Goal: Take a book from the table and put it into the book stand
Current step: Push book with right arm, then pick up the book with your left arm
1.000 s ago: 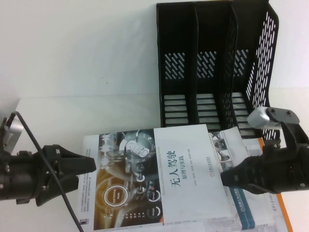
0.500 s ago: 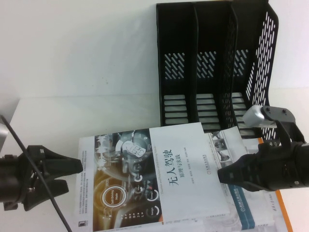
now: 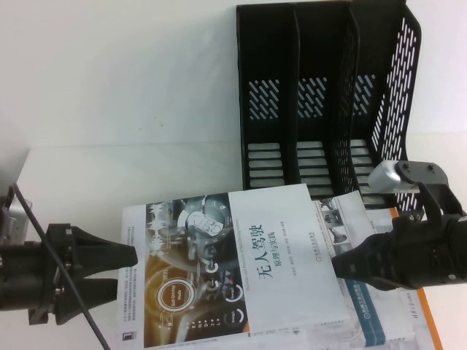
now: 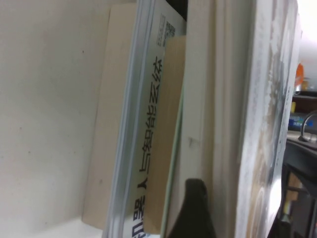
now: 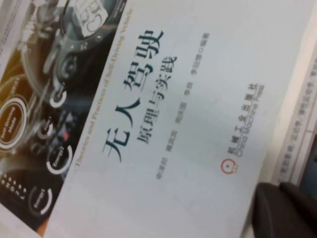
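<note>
Step in hand, by my read: gripping book (image 3: 233, 270) before lift.

Book lies flat atop stack of other books (image 3: 379, 321) on white counter (image 3: 109, 109), just in front of book stand (image 3: 321, 102).

Left end effector (image 3: 128, 270) at book's far-from-stand left edge, prongs spread wide, one above, one below.

Right end effector (image 3: 339, 264) on book's right edge; prongs closed.

Next move likely needs firm clamp, lift, tilt upright.

Stand's three compartments look empty.
</note>
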Robot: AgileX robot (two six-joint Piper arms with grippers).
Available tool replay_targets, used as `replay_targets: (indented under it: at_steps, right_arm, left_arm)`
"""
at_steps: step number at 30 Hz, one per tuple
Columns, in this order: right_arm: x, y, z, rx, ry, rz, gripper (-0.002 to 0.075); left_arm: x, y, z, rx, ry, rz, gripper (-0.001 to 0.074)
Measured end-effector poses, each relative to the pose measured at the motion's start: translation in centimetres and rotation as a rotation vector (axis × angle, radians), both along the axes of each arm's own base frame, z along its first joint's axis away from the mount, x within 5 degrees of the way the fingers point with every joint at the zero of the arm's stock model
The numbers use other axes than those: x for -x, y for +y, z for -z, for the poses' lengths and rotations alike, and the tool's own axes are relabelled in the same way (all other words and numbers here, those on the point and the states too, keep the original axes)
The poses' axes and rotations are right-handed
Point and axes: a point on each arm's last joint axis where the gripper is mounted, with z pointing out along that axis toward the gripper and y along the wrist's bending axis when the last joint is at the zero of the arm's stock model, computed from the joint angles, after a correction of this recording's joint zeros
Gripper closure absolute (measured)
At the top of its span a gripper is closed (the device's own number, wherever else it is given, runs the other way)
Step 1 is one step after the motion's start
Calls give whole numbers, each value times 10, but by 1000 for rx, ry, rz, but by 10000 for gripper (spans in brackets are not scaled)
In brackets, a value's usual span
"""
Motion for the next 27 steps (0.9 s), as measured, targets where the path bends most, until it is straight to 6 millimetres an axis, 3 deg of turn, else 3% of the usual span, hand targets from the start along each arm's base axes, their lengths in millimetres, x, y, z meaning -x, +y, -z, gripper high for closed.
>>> replay_targets:
  at_steps: [13, 24, 27]
  right_arm:
    - [0, 1, 2, 15, -9, -42, 727]
    - [-5, 27, 11, -42, 20, -126, 727]
    - [-6, 28, 10, -43, 16, -120, 727]
  left_arm:
    - [-16, 7, 24, 77, 79, -57, 225]
    - [-18, 8, 24, 79, 60, -81, 228]
    - [-18, 9, 25, 64, 54, -72, 308]
